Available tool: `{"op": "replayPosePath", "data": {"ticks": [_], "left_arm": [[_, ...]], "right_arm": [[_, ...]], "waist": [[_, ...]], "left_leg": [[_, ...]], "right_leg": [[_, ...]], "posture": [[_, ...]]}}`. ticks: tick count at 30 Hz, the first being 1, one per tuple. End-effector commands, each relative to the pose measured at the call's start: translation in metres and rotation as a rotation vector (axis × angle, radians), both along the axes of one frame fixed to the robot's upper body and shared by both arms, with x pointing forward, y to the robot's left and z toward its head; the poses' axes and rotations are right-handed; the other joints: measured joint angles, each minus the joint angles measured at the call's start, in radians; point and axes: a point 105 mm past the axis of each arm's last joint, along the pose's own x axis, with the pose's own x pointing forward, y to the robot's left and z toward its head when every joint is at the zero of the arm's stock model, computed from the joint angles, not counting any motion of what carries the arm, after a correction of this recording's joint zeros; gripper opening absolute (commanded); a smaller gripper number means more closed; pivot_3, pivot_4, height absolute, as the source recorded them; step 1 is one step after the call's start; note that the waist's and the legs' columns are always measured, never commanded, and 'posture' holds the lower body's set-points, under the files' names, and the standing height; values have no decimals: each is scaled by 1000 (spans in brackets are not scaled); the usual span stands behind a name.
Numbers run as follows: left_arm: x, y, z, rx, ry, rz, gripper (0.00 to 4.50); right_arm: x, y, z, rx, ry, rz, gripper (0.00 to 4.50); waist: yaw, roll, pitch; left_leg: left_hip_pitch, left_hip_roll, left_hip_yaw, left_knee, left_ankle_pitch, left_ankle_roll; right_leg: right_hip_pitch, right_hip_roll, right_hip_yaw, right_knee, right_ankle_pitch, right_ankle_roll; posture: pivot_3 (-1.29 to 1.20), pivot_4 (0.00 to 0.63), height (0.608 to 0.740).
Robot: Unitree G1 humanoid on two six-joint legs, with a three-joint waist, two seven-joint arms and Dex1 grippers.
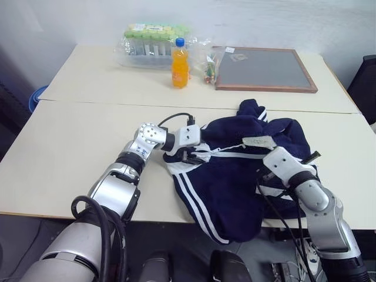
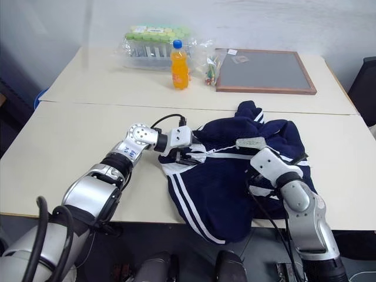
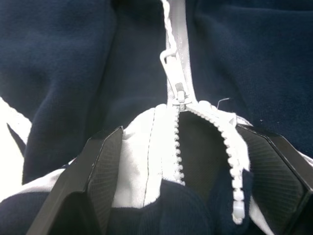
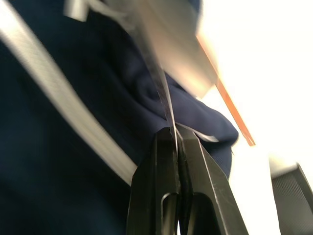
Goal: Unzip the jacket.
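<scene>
progress: early | we're seeing the jacket [image 1: 235,176] zipper slider [image 3: 180,92] near its end, few teeth parted | left gripper [image 3: 181,196] jaws gaping astride them | right gripper [image 4: 177,139] jaws pinching a thin strip at the jacket's 3 o'clock

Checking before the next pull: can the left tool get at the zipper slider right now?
Probably yes. The left tool stands open over the jacket, its fingers either side of the parted zipper teeth, and the slider lies just ahead with nothing covering it.

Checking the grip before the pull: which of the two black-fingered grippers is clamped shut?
The right gripper: its fingers are pinched together on a thin strip tied by a cord to the zipper pull. The left gripper stands open around the white zipper.
</scene>
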Motion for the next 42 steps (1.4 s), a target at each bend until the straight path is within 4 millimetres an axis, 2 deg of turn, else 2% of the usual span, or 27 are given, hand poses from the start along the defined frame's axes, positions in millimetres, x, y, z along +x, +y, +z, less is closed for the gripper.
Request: {"op": "replayPosePath", "data": {"ticks": [1, 8, 13, 15, 21, 25, 27, 33, 36, 39, 42], "left_arm": [[1, 7, -10, 28, 16, 32, 3740], [1, 9, -12, 24, 23, 36, 3740], [1, 11, -12, 22, 24, 36, 3740], [1, 12, -12, 18, 23, 36, 3740], [0, 14, -11, 10, 23, 32, 3740], [0, 16, -11, 9, 22, 32, 3740], [0, 17, -11, 8, 21, 35, 3740], [1, 19, -10, -6, 18, 42, 3740], [0, 23, -7, -18, 15, 36, 3740], [-2, 32, 2, -32, 18, 15, 3740], [-9, 50, 17, -47, 51, -29, 3740]], "right_arm": [[-8, -22, 22, 78, -96, -108, 29], [-18, -65, 22, 218, -119, -294, 29], [-25, -109, 22, 282, -128, -423, 29], [-31, -141, 24, 281, -132, -498, 29], [-51, -219, 34, 241, -139, -651, 29], [-59, -259, 47, 226, -153, -726, 29], [-57, -269, 51, 238, -155, -735, 29], [-29, -256, 51, 270, -116, -618, 29], [-5, -219, 39, 322, -5, -410, 29], [7, -186, 28, 290, 140, -214, 29], [6, -159, 23, 249, 296, -21, 632]], "waist": [[0, 0, 0], [0, 0, 0], [-1, 1, 0], [0, 1, 0], [-4, 1, -1], [-15, 2, -1], [-20, 2, -1], [-27, 2, -1], [-28, 2, -1], [-30, 2, -1], [-33, 2, -1]], "left_leg": [[0, 0, 0, 0, 0, 0], [0, 0, 0, 0, 0, 0], [1, 0, 0, 0, 0, 0], [1, 0, 1, 0, 0, 0], [4, 0, 3, -2, 0, 0], [6, 0, 6, -4, 0, 0], [7, 0, 7, -5, 0, 1], [7, 0, 7, -6, 1, 1], [7, 0, 7, -6, 1, 1], [7, 1, 7, -6, 1, 1], [7, 1, 7, -6, 1, 0]], "right_leg": [[0, 0, 0, 0, 0, 0], [0, 0, 0, 0, 0, 0], [0, 0, 1, 0, 0, 0], [0, 0, 1, 0, 0, 0], [1, 0, 3, 0, 0, 0], [1, 0, 5, 0, 0, 0], [1, 0, 6, 0, 0, 0], [1, 0, 6, 0, 0, 0], [1, 0, 6, -1, 0, 0], [1, 0, 6, -1, 0, 0], [0, 0, 6, -1, 0, 0]], "posture": [[0, 150, 740], [0, 150, 740], [0, 150, 740], [0, 150, 740], [0, 150, 740], [0, 150, 740], [0, 150, 740], [0, 150, 740], [0, 150, 740], [0, 150, 740], [0, 150, 740]]}}
